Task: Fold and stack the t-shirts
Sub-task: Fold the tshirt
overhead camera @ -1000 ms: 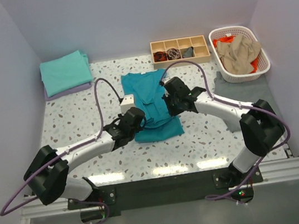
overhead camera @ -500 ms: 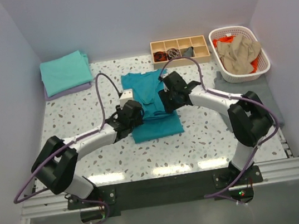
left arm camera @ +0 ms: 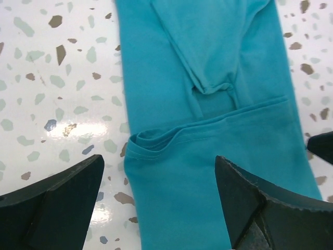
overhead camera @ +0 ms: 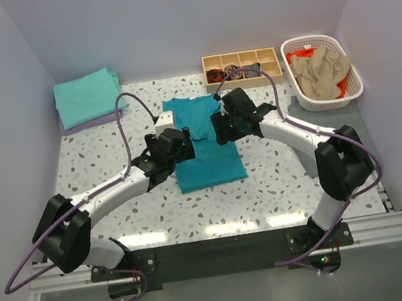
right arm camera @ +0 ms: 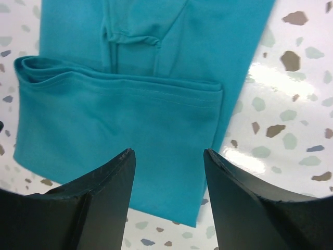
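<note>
Teal shirt [overhead camera: 205, 150]: lay flat at mid-table [overhead camera: 96, 158]. It was folded narrow, with the lower part doubled up and its hem running straight across. A small pucker sat just above the hem.
Left end effector [left arm camera: 158, 174]: over the shirt's left edge, jaws wide apart and gripping nothing. One finger was over bare table, the other over cloth.
Right end effector [right arm camera: 169, 156]: over the shirt's right side, jaws apart and empty.
Arms: both stretched forward and angled inward, wrists close together above the shirt.
Other shirts: aqua shirt [overhead camera: 88, 96] folded atop lavender shirt [overhead camera: 91, 124] in the far left corner. Tan shirt [overhead camera: 319, 71] was heaped over orange shirt [overhead camera: 300, 54] in the basket [overhead camera: 318, 37].
</note>
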Robot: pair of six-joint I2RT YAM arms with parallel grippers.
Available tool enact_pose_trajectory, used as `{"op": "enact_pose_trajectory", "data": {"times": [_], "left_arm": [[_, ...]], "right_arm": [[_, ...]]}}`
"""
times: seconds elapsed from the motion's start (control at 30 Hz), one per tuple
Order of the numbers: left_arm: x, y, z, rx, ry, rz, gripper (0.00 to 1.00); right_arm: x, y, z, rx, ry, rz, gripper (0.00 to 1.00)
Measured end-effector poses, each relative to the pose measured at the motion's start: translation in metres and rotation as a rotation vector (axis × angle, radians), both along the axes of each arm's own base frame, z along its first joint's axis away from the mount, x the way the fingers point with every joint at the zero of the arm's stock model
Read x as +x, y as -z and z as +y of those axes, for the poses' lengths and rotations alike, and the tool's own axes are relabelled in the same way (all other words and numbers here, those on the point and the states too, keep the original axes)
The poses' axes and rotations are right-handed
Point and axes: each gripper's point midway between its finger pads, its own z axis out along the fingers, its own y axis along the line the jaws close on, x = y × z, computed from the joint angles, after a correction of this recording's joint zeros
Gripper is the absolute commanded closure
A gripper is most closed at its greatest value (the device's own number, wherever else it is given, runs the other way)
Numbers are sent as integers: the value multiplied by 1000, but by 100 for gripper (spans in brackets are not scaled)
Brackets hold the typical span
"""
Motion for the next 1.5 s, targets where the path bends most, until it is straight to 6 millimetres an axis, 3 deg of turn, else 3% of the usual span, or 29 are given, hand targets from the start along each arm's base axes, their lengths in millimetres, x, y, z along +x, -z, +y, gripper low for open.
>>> {"op": "enact_pose_trajectory", "data": {"times": [0.17,0.27,0.43,0.57,0.67,0.83,1.13,1.4,1.5], "left_arm": [[-6,-6,-18,-90,82,-2,9],[-9,7,-28,-108,125,32,10],[-5,36,-39,-104,150,76,10],[-1,57,-37,-83,137,110,10],[3,61,-33,-78,122,113,9],[13,61,-27,-79,91,95,9],[23,91,-17,-41,64,124,9],[35,88,-11,-25,57,88,9],[36,71,-9,-21,65,52,8]], "right_arm": [[-10,1,14,66,-40,47,42],[-12,9,20,86,-58,80,42],[-9,42,28,76,-63,155,42],[-3,63,30,53,-58,186,41],[1,71,25,28,-45,185,41],[14,71,14,-1,-15,157,41],[32,80,-9,-26,55,161,41],[34,79,-13,-38,69,155,40],[33,73,-16,-35,69,141,40]]}}
